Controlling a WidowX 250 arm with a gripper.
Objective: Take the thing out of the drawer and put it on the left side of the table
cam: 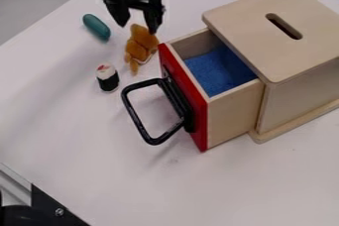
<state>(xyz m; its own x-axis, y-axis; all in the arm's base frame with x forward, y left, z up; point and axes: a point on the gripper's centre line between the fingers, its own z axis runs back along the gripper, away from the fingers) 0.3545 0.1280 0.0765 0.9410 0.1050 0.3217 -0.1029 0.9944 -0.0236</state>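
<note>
The black gripper (138,26) hangs at the upper left of the camera view, its fingers spread apart. Just below, and partly between its fingertips, an orange-brown plush toy (137,47) rests on the table beside the drawer's red front. Whether gripper and toy touch, I cannot tell. The wooden drawer (235,113) is pulled out from its box and shows a blue bottom, with no object visible on it. Part of its inside is hidden under the box's lid. White tabletop (66,121) extends to the left of the drawer.
A teal oval object (96,27) lies left of the gripper. Nearer the drawer handle (131,113) stands a small black-and-white roll (107,78). The wooden box (278,36) with a slotted lid takes up the right side. The black handle juts out leftward over the table.
</note>
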